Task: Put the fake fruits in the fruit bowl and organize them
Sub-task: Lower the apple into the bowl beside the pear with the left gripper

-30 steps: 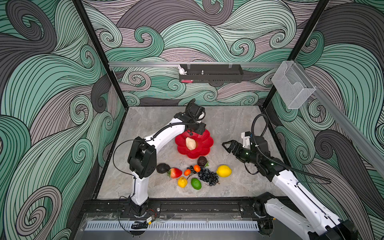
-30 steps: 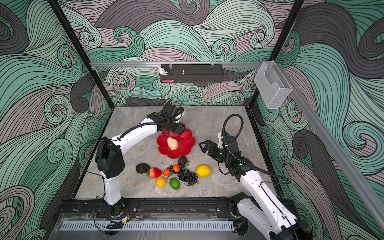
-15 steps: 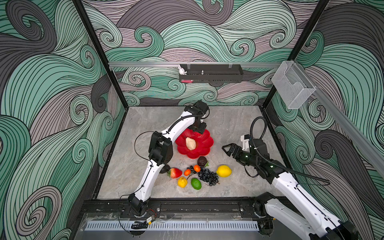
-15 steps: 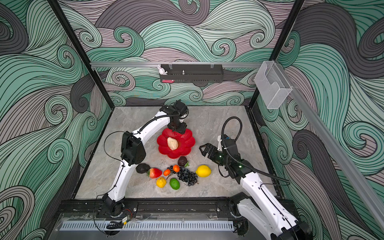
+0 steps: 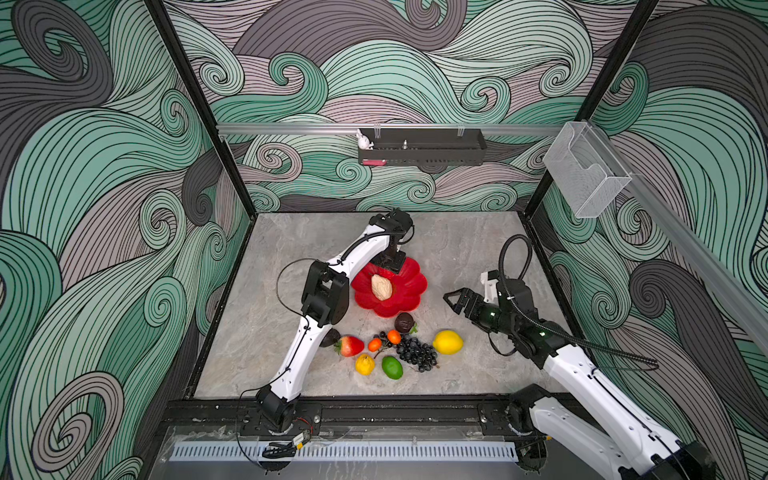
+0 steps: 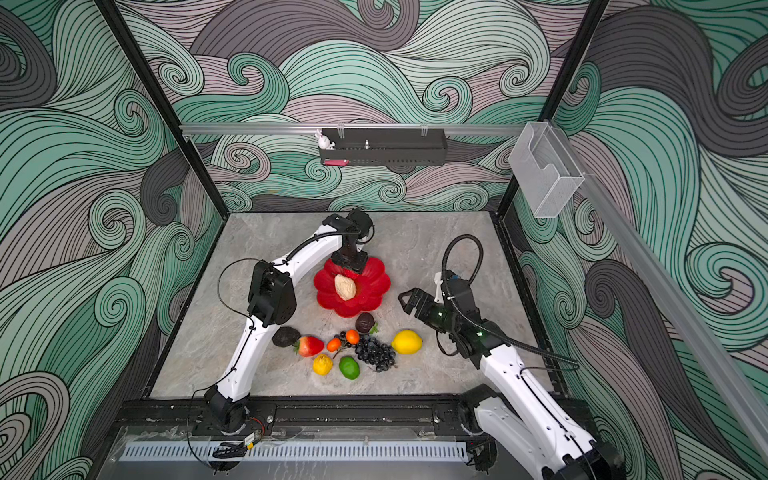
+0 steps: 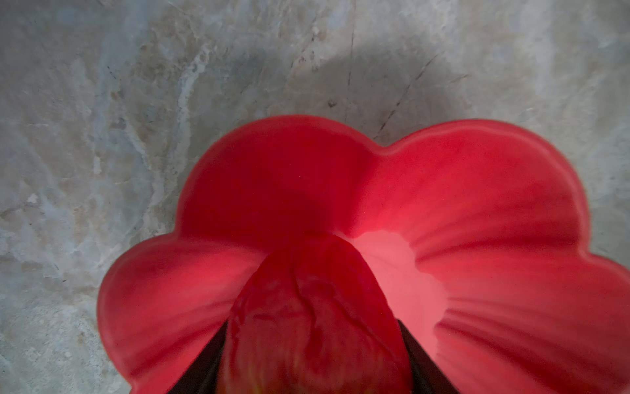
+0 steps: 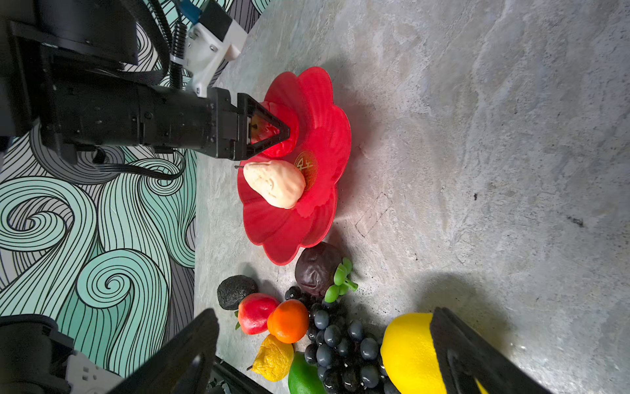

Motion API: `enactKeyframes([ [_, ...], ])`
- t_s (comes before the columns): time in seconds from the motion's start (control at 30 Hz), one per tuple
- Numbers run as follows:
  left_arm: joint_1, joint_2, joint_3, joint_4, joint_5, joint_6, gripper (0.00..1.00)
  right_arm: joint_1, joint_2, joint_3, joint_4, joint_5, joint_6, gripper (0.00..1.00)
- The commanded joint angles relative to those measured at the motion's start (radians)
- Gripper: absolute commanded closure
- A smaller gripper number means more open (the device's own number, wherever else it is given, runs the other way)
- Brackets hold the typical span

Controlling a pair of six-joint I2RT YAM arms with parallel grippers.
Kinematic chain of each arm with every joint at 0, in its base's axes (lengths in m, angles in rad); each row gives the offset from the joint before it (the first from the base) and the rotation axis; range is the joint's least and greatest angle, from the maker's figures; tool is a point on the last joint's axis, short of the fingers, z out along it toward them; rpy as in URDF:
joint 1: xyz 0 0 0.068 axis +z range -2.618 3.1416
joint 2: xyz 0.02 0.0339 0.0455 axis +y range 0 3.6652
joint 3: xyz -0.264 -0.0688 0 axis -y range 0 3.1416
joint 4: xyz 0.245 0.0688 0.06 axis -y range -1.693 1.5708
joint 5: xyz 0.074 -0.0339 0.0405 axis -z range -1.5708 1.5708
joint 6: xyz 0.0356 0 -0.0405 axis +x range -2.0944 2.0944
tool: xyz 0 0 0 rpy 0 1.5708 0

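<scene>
Jaws of my left gripper [image 8: 272,131] were clamped on a red fruit [image 7: 317,324], one dark finger on each side of it, over the petals of the fruit bowl [image 5: 409,286] that lay towards the back wall. Whether the fruit touched the glossy surface I could not tell. The bowl, a red flower-shaped dish, stood near the middle of the grey marbled tabletop [image 5: 457,249]. A cream piece [image 5: 381,287], pear-shaped, lay on its side across the bowl's gold centre, just beside the gripped fruit.

Outside the bowl, on its near side, the other fruits lay in a loose cluster. A dark brown fruit [image 5: 404,322] with green leaves sat just beside the rim. Nearer me were a grape bunch [image 5: 415,351], an orange fruit [image 5: 394,336], an orange-red fruit [image 5: 375,344] and a strawberry [image 5: 351,345]. A black rough-skinned fruit [image 6: 286,336] lay beside the strawberry, clear of my left arm. A wrinkled yellow fruit [image 5: 365,364] and a lime [image 5: 392,367] lay side by side at the near edge. A lemon [image 5: 448,342] lay to the right of the grapes.

My right gripper [image 5: 451,302] hung with its jaws wide apart and empty, to the right of the bowl, apart from it and the lemon.
</scene>
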Motion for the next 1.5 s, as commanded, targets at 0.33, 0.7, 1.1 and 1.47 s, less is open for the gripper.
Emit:
enactKeyframes([
  [0.33, 0.037, 0.046, 0.034, -0.098, -0.002, -0.051, 0.36, 0.005, 0.020, -0.010, 0.018, 0.012, -0.004, 0.03],
  [0.7, 0.046, 0.031, 0.035, -0.107, 0.007, -0.064, 0.20, 0.005, 0.033, -0.008, 0.025, 0.004, -0.001, 0.03],
  [1.1, 0.047, -0.012, 0.036, -0.106, 0.010, -0.062, 0.11, 0.005, 0.036, -0.002, 0.015, 0.007, -0.006, 0.03],
  [1.47, 0.051, -0.089, 0.040, -0.103, 0.033, -0.058, 0.08, 0.005, 0.074, 0.076, -0.098, 0.036, -0.110, 0.02],
])
